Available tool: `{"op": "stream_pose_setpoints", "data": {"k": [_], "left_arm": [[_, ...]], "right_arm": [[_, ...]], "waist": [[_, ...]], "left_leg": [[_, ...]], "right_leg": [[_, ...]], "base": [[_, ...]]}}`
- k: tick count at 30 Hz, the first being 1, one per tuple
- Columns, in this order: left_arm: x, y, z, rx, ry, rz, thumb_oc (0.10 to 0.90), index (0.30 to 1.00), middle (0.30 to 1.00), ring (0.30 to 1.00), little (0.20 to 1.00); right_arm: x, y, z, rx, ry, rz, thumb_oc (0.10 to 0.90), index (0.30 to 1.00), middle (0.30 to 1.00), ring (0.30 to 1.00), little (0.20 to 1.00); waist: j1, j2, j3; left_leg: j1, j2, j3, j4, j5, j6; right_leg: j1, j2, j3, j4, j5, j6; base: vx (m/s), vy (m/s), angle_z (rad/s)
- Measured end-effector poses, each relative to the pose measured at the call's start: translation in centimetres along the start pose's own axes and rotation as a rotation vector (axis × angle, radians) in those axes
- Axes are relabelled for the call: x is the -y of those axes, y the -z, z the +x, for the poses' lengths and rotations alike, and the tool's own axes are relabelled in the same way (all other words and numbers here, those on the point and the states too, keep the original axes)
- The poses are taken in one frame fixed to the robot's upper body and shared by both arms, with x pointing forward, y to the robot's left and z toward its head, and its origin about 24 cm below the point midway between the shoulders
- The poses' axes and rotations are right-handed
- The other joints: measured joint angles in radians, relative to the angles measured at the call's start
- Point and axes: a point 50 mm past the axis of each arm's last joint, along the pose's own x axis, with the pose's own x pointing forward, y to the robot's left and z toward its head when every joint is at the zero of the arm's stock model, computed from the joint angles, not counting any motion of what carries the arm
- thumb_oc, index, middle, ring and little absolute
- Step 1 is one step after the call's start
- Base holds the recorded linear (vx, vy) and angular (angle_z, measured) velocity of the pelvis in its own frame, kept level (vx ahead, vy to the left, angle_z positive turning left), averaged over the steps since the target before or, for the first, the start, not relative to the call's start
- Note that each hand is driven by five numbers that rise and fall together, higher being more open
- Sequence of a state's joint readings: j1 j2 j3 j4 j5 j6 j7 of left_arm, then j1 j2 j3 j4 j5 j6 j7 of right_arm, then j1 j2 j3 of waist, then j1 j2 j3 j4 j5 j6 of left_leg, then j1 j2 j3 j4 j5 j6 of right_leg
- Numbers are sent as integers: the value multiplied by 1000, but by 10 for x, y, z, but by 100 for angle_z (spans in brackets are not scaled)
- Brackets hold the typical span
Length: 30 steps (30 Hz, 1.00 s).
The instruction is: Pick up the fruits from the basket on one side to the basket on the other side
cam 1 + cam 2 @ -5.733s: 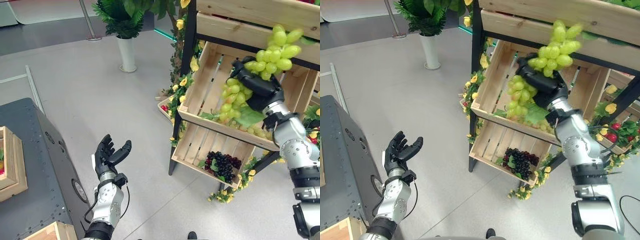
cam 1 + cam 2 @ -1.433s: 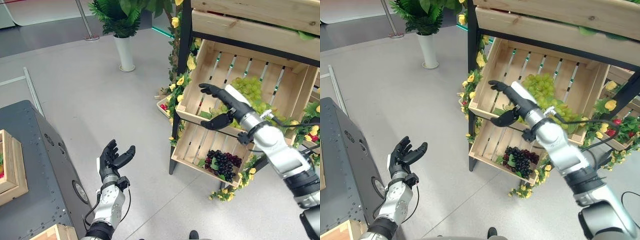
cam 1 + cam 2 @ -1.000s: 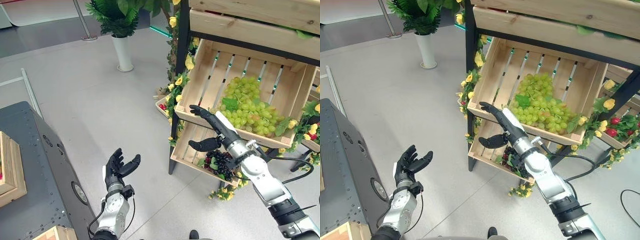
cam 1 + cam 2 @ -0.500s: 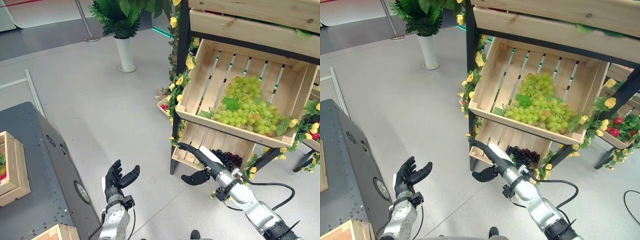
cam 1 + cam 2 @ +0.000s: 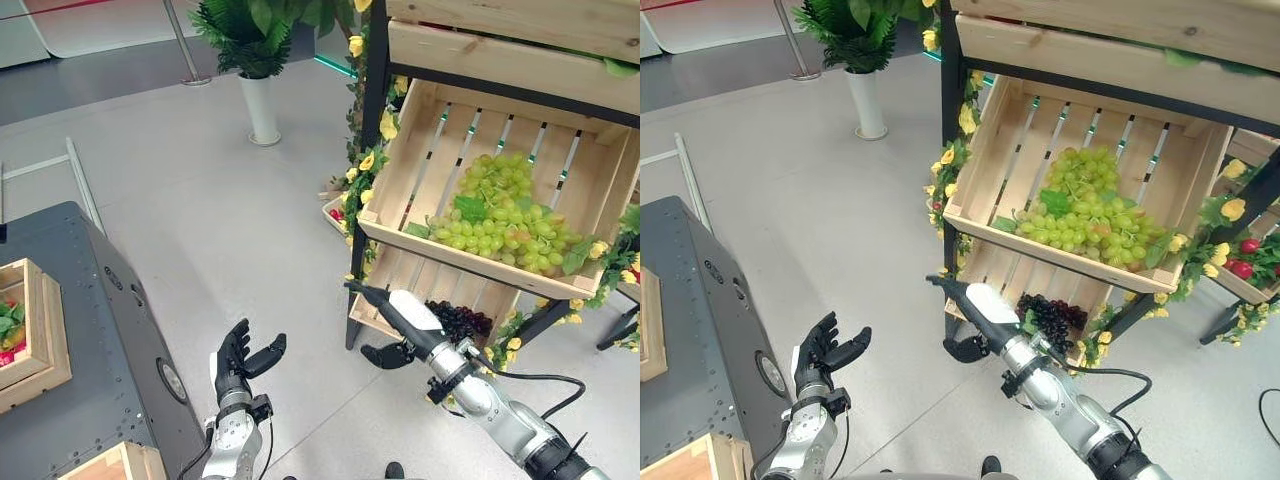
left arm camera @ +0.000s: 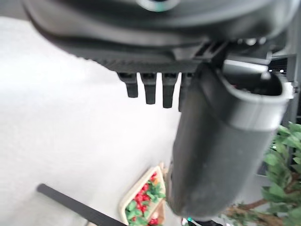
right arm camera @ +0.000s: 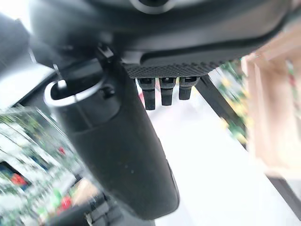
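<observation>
A bunch of green grapes point(image 5: 498, 214) lies in the tilted wooden crate point(image 5: 400, 180) on the rack's middle shelf. A bunch of dark grapes point(image 5: 459, 320) sits in the lower crate point(image 5: 377, 292). My right hand point(image 5: 402, 312) hovers low in front of the lower crate, open, fingers straight, holding nothing; its thumb point(image 7: 117, 141) and fingers point(image 7: 162, 92) are spread in the right wrist view. My left hand point(image 5: 243, 357) is raised over the floor beside the grey table, open and empty, thumb point(image 6: 221, 141) apart from the fingers point(image 6: 150, 87).
A grey table point(image 5: 90, 400) at the left carries a wooden crate point(image 5: 40, 335) with fruit and a second crate point(image 5: 115, 465) near the front. A potted plant point(image 5: 262, 100) stands behind. A small tray of red fruit point(image 5: 335, 212) lies by the rack's black post point(image 5: 368, 170).
My right hand has set the green grapes into the middle crate, let go and drawn back down to the lower crate's front. The left hand stays open.
</observation>
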<state>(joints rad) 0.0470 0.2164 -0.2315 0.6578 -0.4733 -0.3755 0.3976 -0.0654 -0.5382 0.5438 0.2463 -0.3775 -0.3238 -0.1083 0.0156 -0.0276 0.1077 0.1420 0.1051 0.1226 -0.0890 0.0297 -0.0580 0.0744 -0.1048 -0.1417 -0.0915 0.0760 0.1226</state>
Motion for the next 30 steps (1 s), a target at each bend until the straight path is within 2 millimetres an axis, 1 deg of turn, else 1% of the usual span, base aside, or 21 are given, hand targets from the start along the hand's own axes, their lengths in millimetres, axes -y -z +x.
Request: {"op": "stream_pose_setpoints", "data": {"k": [2,4,6,8,9,10,12,13,14,15,16,17,18,19,20,21,22,23,25,27,30], "left_arm": [[-2,5,-1,-16,14,20,800,900,900,900,900],[-4,13,-3,-47,39,64,800,900,900,900,900],[-5,27,-7,-105,86,132,800,900,900,900,900],[-6,35,-10,-149,101,172,800,900,900,900,900],[-10,47,-17,-194,89,189,800,900,900,900,900],[-15,51,-18,-212,73,201,800,900,900,900,900],[-21,67,-27,-292,38,225,800,900,900,900,900],[-19,73,-31,-321,42,241,800,900,900,900,900],[-16,75,-32,-327,60,259,800,900,900,900,900],[-10,75,-32,-317,105,301,800,900,900,900,900],[-8,76,-33,-313,137,337,800,900,900,900,900],[-8,76,-33,-308,153,364,800,900,900,900,900],[-11,75,-31,-307,177,384,800,900,900,900,900],[-15,71,-28,-284,192,428,800,900,900,900,900],[-17,70,-26,-279,195,452,800,900,900,900,900],[-15,69,-23,-277,209,467,800,900,900,900,900],[-12,69,-23,-276,225,472,800,900,900,900,900],[-3,66,-19,-268,272,491,800,900,900,900,900],[9,62,-13,-262,343,538,800,900,900,900,900],[17,64,-13,-276,410,570,800,900,900,900,900],[5,82,-28,-366,436,580,800,900,900,900,900]], "right_arm": [[-15,13,-7,-89,-32,81,800,900,900,900,900],[-32,25,-16,-190,-44,176,800,900,900,900,900],[-53,36,-32,-310,-55,269,800,900,900,900,900],[-63,42,-41,-365,-74,300,800,900,900,900,900],[-70,47,-42,-405,-85,338,800,900,900,900,900],[-73,50,-42,-428,-90,355,800,900,900,900,900],[-79,60,-41,-501,-111,390,800,900,900,900,900],[-81,66,-44,-541,-126,385,800,900,900,900,900],[-83,71,-47,-572,-135,385,800,900,900,900,900],[-86,78,-52,-630,-159,381,800,900,900,900,900],[-89,83,-56,-661,-169,390,800,900,900,900,900],[-93,86,-59,-691,-175,411,800,900,900,900,900],[-95,88,-56,-718,-172,436,800,900,900,900,900],[-96,89,-56,-735,-168,465,800,900,900,900,900],[-97,89,-57,-744,-164,491,800,900,900,900,900],[-100,92,-61,-774,-153,522,800,900,900,900,900],[-99,95,-65,-795,-147,524,800,900,900,900,900],[-105,98,-70,-840,-150,541,800,900,900,900,900],[-115,97,-74,-881,-169,558,800,900,900,900,900],[-123,96,-74,-914,-184,567,800,900,900,900,900],[-124,92,-66,-900,-167,557,800,900,900,900,900]], "waist": [[2,0,0],[-10,3,0],[-57,10,1],[-66,16,6],[-49,22,7],[-51,22,8],[-29,38,15],[-20,47,23],[-20,46,26],[-20,39,40],[-5,39,45],[-3,15,54],[8,-13,60],[12,-42,62],[-14,-37,61],[-44,-12,52],[-54,5,46],[-53,32,33],[-55,15,32],[-52,1,27],[-54,-5,22]], "left_leg": [[-6,0,-27,0,1,-1],[-16,-1,-96,-7,1,-1],[-50,-10,-241,-6,16,-3],[-57,-9,-289,0,28,-12],[-63,1,-310,6,40,-26],[-63,5,-310,5,41,-27],[-86,19,-305,17,50,-36],[-108,19,-284,27,66,-42],[-130,9,-259,42,80,-42],[-163,-6,-202,49,128,-27],[-172,-10,-160,39,158,-32],[-192,-27,-142,68,156,-55],[-220,-61,-147,180,88,-39],[-217,-108,-117,300,21,11],[-178,-122,-99,308,-22,55],[-119,-113,-87,212,-28,72],[-95,-101,-87,159,-30,72],[-51,-88,-93,45,-8,60],[-54,-99,-123,0,30,70],[-72,-112,-128,0,33,76],[-67,-119,-115,0,30,83]], "right_leg": [[13,0,-12,2,-7,0],[30,2,-2,4,-26,4],[42,25,112,39,-93,-3],[55,40,129,37,-105,-5],[68,52,108,18,-106,-8],[78,55,101,3,-100,-15],[77,76,88,-1,-101,-25],[77,81,58,2,-101,-31],[74,80,38,2,-103,-36],[74,69,-6,-2,-110,-52],[68,74,-20,1,-109,-68],[66,62,-36,-4,-105,-75],[63,31,-39,-1,-99,-78],[63,-12,-30,8,-92,-69],[77,-24,-31,8,-90,-58],[80,-13,-38,13,-92,-49],[75,1,-40,16,-93,-44],[59,24,-36,17,-89,-34],[43,27,20,3,-81,-21],[21,24,70,4,-81,-21],[18,16,82,3,-74,-9]], "base": [[45,-140,37],[59,-210,71],[-14,-272,147],[-101,-286,107],[-131,-205,40],[-153,-205,42],[-195,-157,42],[-183,-85,63],[-239,-73,121],[-212,-32,119],[-216,-20,109],[-140,30,43],[-104,80,-5],[-116,145,-17],[-111,152,-3],[-92,114,25],[-131,84,21],[-167,89,13],[-149,108,33],[-46,94,15],[-58,85,-11]]}}
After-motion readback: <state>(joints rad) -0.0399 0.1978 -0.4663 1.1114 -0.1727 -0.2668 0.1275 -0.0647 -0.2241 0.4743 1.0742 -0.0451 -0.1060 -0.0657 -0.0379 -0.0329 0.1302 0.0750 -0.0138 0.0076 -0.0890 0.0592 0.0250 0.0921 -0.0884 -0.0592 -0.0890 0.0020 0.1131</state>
